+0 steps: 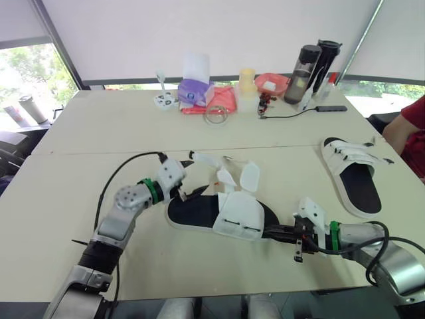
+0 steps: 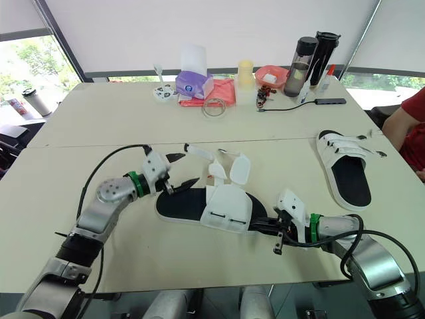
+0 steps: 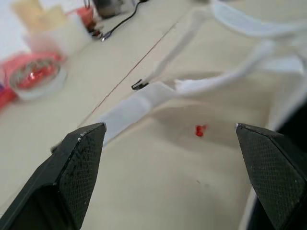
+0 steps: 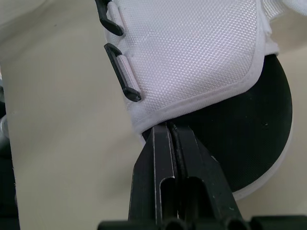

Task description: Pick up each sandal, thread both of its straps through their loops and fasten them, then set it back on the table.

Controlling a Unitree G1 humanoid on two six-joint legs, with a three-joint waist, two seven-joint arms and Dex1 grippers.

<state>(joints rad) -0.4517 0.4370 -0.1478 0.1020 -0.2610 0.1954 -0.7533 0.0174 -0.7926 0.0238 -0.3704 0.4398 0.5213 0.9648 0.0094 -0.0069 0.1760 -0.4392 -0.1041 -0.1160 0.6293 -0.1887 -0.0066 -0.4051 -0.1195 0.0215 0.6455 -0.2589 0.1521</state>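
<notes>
**Sandal lies unfastened between both grippers**

Sandal (image 1: 219, 216) lies flat on the surface (image 1: 80, 219) in front of the robot. Its long axis runs left to right, with the bare black footbed towards the left arm and the white upper towards the right.

The right gripper (image 4: 171, 132) has its fingers pressed together, their tips touching the edge where the upper meets the sole. Whether anything is pinched between them cannot be told.

The left gripper (image 1: 192, 178) is spread wide and empty, just beside the heel end. It faces a loose strap (image 3: 129, 108) that trails away from the shoe.

The black loops (image 4: 117, 52) sit on the near side of the upper, opposite the straps. The left arm is therefore probably the nearer one to take a strap end and bring it across.

A second sandal (image 1: 355, 176) lies well apart on the right.
</notes>
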